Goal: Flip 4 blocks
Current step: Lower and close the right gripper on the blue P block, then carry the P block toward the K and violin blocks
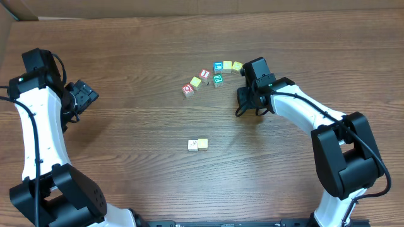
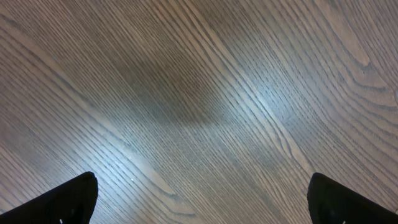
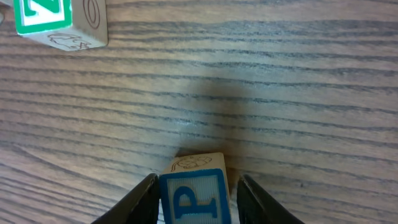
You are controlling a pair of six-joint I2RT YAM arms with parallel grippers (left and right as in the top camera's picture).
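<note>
right claw (image 3: 198,182): half-closed, with 1 finger on each side of the blue P block (image 3: 194,196). The left finger looked to be touching the block and the right one was a hair off, so honestly I couldn't tell if it was pinching yet.
blue P block: sat on the table (image 3: 261,93) right in the mouth of the claw, P face up toward the wrist cam and its side faces square to the fingers. It's a cube, so no long axis to fuss over.
the relation that mattered: the block was dead between the fingers, not ahead or off to a side. My guess is the next move only needed a squeeze and a lift-and-roll, no re-aiming.
teal Z block (image 3: 53,22): further out ahead of the claw and off to the left of the wrist view, well apart from the P block.
whitish-cream block (image 1: 193,145) + yellow block (image 1: 202,144): side by side and touching near the middle of the table, away from the cluster.
left claw (image 2: 202,190): wide open over bare wood with nothing between the fingers, parked on the far left side.
nearer arm: the right 1, easily, since the left was well apart from every block.
</note>
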